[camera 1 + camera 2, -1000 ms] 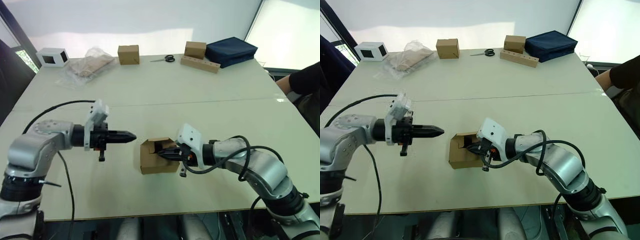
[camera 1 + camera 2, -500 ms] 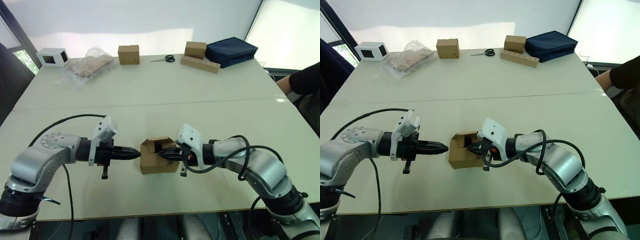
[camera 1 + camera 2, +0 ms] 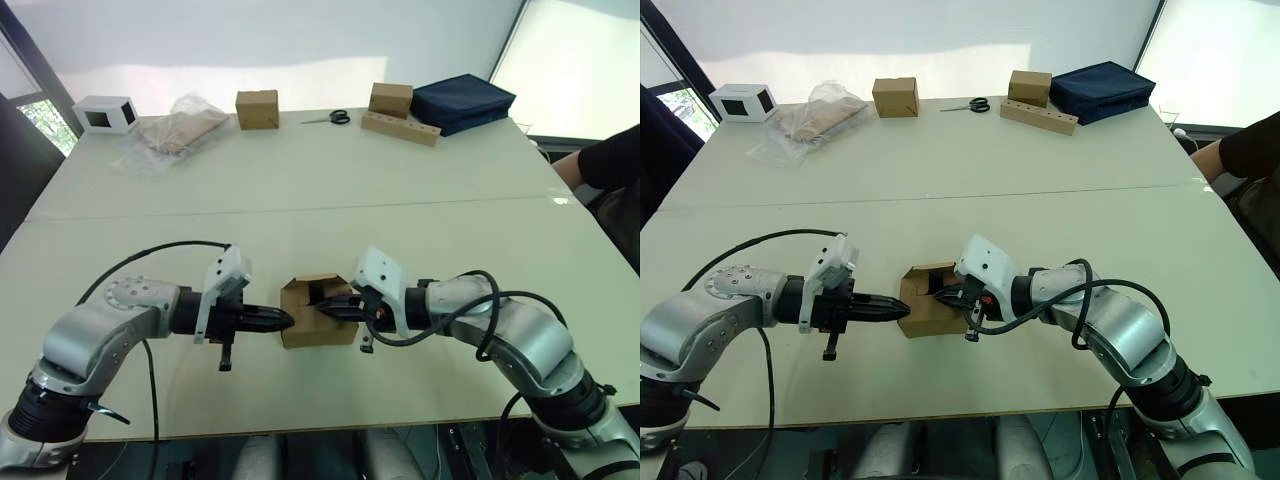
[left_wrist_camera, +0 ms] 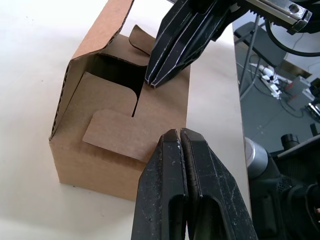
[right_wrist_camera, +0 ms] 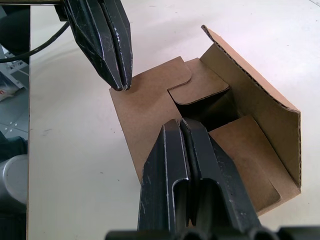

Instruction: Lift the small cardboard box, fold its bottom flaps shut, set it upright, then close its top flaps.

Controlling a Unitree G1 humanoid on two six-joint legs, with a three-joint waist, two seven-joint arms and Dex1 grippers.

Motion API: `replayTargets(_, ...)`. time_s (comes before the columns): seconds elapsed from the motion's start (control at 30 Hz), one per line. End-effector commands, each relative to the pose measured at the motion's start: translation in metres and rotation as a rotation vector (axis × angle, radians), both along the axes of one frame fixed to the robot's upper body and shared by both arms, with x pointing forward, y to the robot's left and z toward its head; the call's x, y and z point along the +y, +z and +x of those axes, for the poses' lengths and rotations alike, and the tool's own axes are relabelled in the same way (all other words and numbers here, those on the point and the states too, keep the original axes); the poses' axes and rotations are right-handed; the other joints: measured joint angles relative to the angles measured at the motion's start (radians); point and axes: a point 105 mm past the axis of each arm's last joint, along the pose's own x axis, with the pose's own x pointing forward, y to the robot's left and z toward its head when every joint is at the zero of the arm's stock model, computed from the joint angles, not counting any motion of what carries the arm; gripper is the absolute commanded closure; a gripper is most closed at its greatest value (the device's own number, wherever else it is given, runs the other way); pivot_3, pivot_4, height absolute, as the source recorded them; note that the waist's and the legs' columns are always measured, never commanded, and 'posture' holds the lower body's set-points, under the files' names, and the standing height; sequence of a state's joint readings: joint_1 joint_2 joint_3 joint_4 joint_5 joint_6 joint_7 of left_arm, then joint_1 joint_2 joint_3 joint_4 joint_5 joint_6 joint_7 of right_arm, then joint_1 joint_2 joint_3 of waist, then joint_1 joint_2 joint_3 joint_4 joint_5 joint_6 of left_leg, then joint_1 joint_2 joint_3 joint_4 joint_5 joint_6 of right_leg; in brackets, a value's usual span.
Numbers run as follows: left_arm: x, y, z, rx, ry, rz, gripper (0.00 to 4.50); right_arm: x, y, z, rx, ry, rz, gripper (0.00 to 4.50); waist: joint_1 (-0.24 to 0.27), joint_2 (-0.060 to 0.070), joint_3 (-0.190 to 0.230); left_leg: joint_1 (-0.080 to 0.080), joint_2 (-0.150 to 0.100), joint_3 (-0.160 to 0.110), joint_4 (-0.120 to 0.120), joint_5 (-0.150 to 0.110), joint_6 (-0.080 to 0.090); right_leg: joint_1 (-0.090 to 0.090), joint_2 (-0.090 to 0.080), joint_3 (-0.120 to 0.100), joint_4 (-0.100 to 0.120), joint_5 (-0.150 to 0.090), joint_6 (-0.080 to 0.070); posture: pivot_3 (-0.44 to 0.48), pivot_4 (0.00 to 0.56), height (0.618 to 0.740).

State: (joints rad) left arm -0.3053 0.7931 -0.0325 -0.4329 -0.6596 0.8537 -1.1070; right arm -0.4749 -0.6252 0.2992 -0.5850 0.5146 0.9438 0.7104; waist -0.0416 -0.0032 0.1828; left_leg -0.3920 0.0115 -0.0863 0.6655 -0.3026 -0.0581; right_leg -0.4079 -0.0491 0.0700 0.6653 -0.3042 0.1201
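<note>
Small brown cardboard box (image 3: 318, 314) on the pale counter (image 3: 300, 200), between the left gripper (image 3: 285, 320) at 9 o'clock and the right gripper (image 3: 325, 309) at 3 o'clock. Scissors (image 3: 328, 118) far at 12 o'clock.

The small cardboard box (image 4: 125, 125) is matt brown corrugated card; both end effectors, left (image 4: 180, 145) and right (image 5: 182, 131), are scuffed black plastic; the table (image 3: 300, 190) is smooth.

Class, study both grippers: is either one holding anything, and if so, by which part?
Nothing is held. The left gripper and right gripper are both shut with nothing between their fingers, their tips poised at opposite sides of the small cardboard box, which rests on the table.
</note>
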Motion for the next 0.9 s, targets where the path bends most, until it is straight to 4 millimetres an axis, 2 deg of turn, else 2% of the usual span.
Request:
replayTargets(0.03, 0.001, -0.008, -0.002, -0.016, -0.005, 0.011, 4.47, 0.003, 0.011, -0.003, -0.048, 0.019, 0.033, 4.50, 0.000, 0.000, 0.000, 0.000, 0.000, 0.000, 0.000, 0.000, 0.000, 0.000, 0.000, 0.000, 0.000, 0.000, 0.000, 0.000, 0.150, 0.740)
replayTargets(0.47, 0.004, -0.015, 0.000, -0.028, 0.002, 0.013, 4.47, 0.003, 0.018, -0.006, -0.047, 0.030, 0.066, 4.50, 0.001, 0.000, 0.000, 0.000, 0.000, 0.000, 0.000, 0.000, 0.000, 0.000, 0.000, 0.000, 0.000, 0.000, 0.000, 0.000, 0.150, 0.740)
replayTargets(0.73, 0.008, -0.018, 0.005, -0.036, 0.013, 0.024, 4.47, 0.001, 0.039, -0.012, -0.023, 0.068, 0.184, 4.50, 0.001, 0.000, 0.000, 0.000, 0.000, 0.000, 0.000, 0.000, 0.000, 0.000, 0.000, 0.000, 0.000, 0.000, 0.000, 0.000, 0.150, 0.740)
replayTargets(0.9, 0.006, -0.018, 0.006, -0.042, 0.015, 0.021, 4.47, -0.003, 0.057, -0.005, -0.028, 0.053, 0.271, 4.50, 0.001, 0.000, 0.000, 0.000, 0.000, 0.000, 0.000, 0.000, 0.000, 0.000, 0.000, 0.000, 0.000, 0.000, 0.000, 0.000, 0.150, 0.740)
